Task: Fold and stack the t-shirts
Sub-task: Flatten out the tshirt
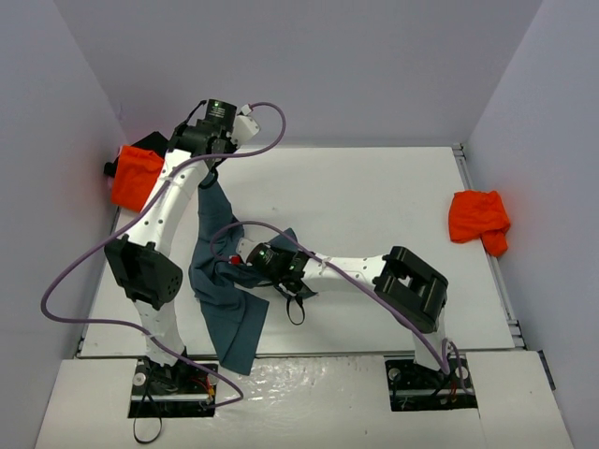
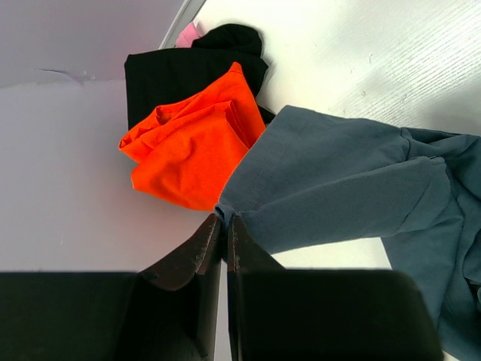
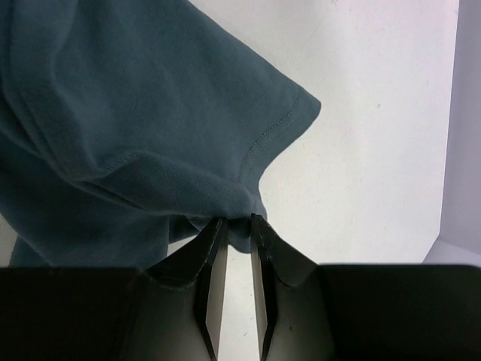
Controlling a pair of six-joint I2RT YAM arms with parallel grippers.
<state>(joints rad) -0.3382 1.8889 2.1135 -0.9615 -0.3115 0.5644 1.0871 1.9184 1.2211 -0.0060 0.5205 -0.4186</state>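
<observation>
draped shirt left of centre, crumpled shirt at right edge, shirt pile in far-left corner

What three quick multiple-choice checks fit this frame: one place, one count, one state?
1. Where is the right-hand orange t-shirt? A right edge of the table; B its centre; C its near edge.
2. How many orange t-shirts show in the top view? A one; B two; C three.
3. Left gripper jaws? A wide open; B shut on the slate-blue t-shirt; C shut on an orange t-shirt.
Key: 1A, it lies against the right rim; 2B, a second orange t-shirt sits at the far-left corner; 3B, the left wrist view shows the jaws pinching the blue hem.
</observation>
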